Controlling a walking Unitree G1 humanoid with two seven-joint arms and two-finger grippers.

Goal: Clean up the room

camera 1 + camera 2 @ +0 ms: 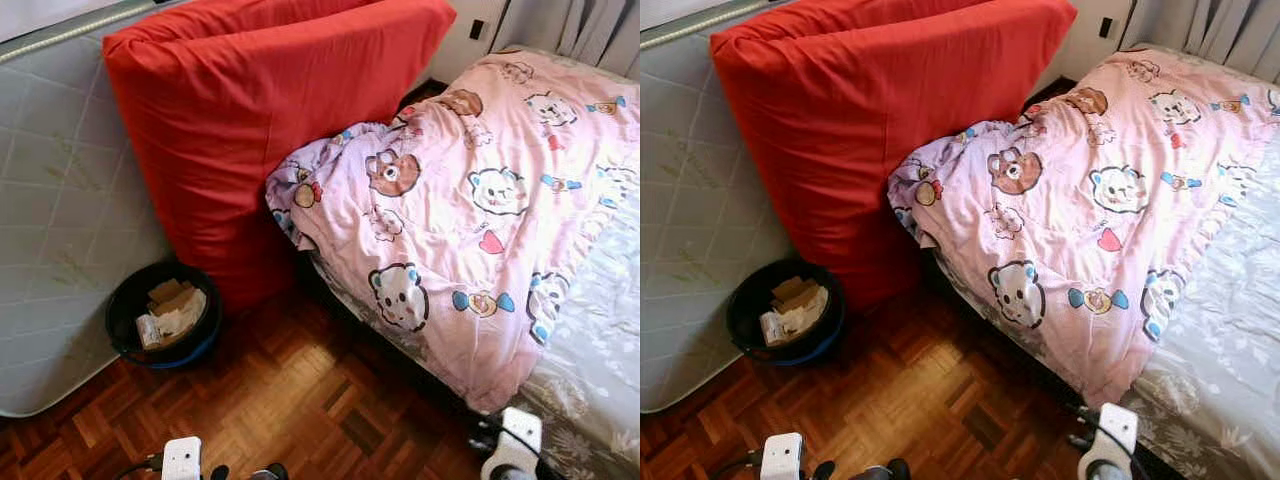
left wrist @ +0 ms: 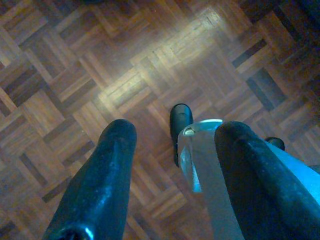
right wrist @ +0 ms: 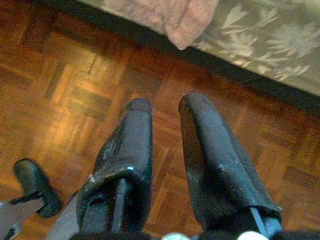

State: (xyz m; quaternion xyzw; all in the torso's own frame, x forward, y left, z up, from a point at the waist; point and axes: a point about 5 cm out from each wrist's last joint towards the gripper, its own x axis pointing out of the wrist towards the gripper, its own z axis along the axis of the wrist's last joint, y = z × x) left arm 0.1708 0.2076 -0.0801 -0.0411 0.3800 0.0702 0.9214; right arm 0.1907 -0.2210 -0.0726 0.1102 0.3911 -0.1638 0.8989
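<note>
Pink blanket [image 1: 470, 210] is bunched on the bed [image 1: 600, 370], its corner drooping off the edge just ahead of the right gripper [image 3: 167, 107]. Both arms hang low over the parquet floor [image 1: 290, 400]; left gripper [image 2: 175, 132] fingers apart, right nearly together, both holding nothing. Black bin [image 1: 163, 313] sits forward-left by the red mattress [image 1: 260, 110].

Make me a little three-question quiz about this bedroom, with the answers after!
1. True or false: the pink blanket has cartoon bears on it.
2. What leans against the pale mattress? A) red cushion B) chair C) ladder
3. Where does the black bin of scraps stand?

Key:
1. True.
2. A.
3. On the wooden floor, below the cushion, beside the mattress.
</note>
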